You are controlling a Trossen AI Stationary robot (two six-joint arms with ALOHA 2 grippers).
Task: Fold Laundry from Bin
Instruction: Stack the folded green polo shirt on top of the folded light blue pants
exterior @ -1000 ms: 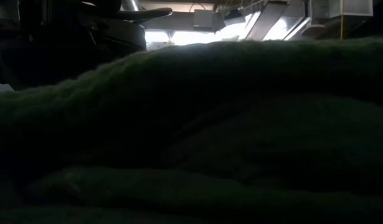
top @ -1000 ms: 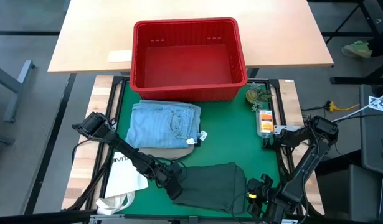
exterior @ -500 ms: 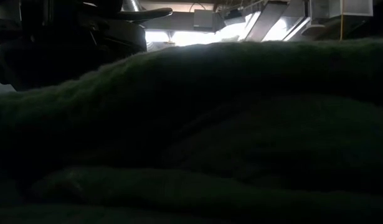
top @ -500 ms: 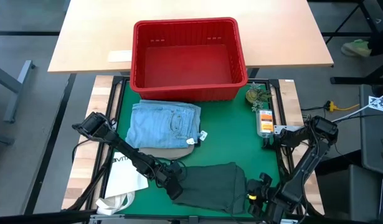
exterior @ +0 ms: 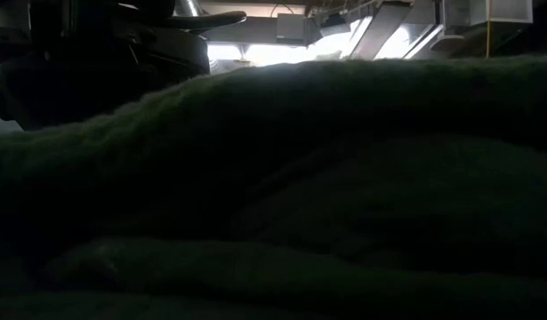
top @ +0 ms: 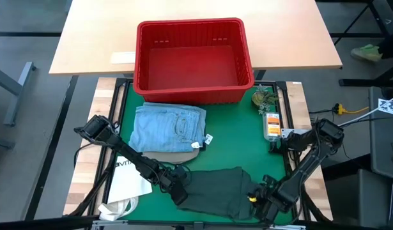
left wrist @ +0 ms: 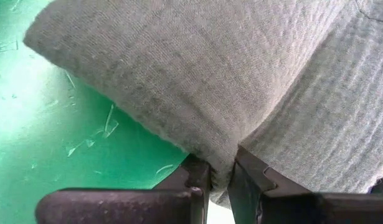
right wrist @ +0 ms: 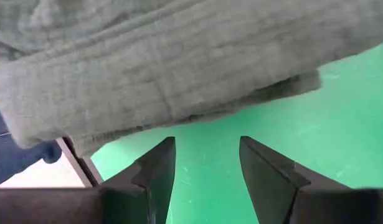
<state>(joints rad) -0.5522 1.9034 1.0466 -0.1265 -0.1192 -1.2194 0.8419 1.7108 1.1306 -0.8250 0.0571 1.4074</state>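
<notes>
Bin point(top: 193, 61) empty at surface's far edge; light blue jeans point(top: 169, 127) folded. Left tool point(left wrist: 219, 177) pinches dark green piece point(top: 215, 191); right tool point(right wrist: 207, 165) spread, empty, near hem. Fold seemingly unfinished.

The work surface was a green mat point(top: 238, 150) set in a dark metal frame with light wooden side boards. Lying directly on it were a folded pair of light blue denim jeans point(top: 167, 126) near the far edge, a tan piece point(top: 177, 156) showing from under the jeans' near edge, and a dark green woven garment point(top: 218, 188) at the near edge. A white tote bag point(top: 127, 179) lay at the mat's left border. A red slotted plastic basket point(top: 193, 61) straddled the mat's far edge and an adjoining pale wooden tabletop point(top: 94, 38). An orange-labelled item point(top: 271, 124) lay along the right edge.
</notes>
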